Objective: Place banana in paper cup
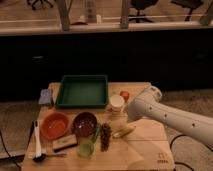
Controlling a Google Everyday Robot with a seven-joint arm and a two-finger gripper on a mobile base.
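The pale-yellow banana (124,131) lies on the wooden table (145,150), right of the dark grapes (105,137). The white paper cup (117,102) stands upright behind it, just right of the green tray's front right corner. My white arm (160,114) reaches in from the lower right; its rounded end sits just right of the cup and above the banana. The gripper is hidden behind that end of the arm, so I do not see it. Nothing shows inside the cup.
A green tray (82,91) is at the back, with a small red-orange fruit (124,94) and a blue sponge (46,96) beside it. In front stand an orange bowl (55,125), a purple bowl (85,122), a translucent green cup (86,148) and a white utensil (37,142).
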